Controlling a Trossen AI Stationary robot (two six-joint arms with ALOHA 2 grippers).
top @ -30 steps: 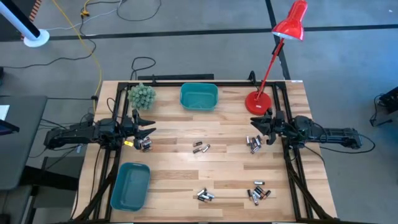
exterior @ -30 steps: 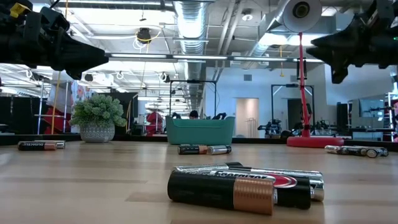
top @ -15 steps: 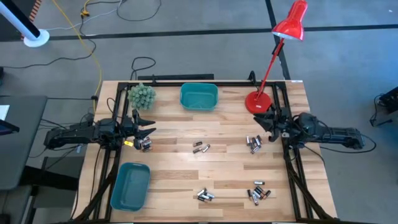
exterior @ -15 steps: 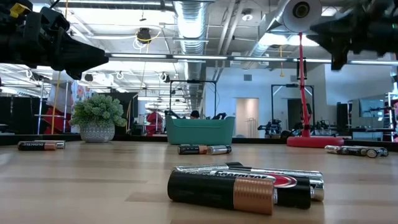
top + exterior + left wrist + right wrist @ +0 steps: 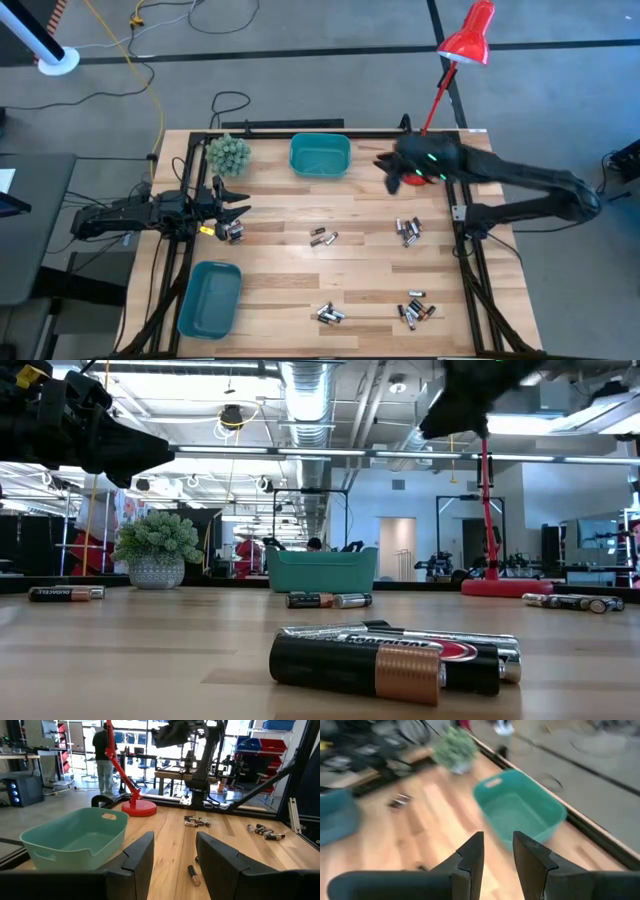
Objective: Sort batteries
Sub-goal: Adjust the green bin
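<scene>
Your right gripper [image 5: 385,166] hovers at about 1 o'clock on the table, just beside the teal plastic bin [image 5: 320,156] at 12 o'clock, its fingers [image 5: 470,857] slightly spread and holding nothing. Your left gripper [image 5: 238,211] waits at 9 o'clock, fingers apart and empty, near the second teal bin [image 5: 209,298] at 7 o'clock. The small cylindrical batteries [image 5: 323,237] lie in scattered clusters on the light wooden table [image 5: 280,270], at the centre and at about 3, 5, 6 and 9 o'clock.
</scene>
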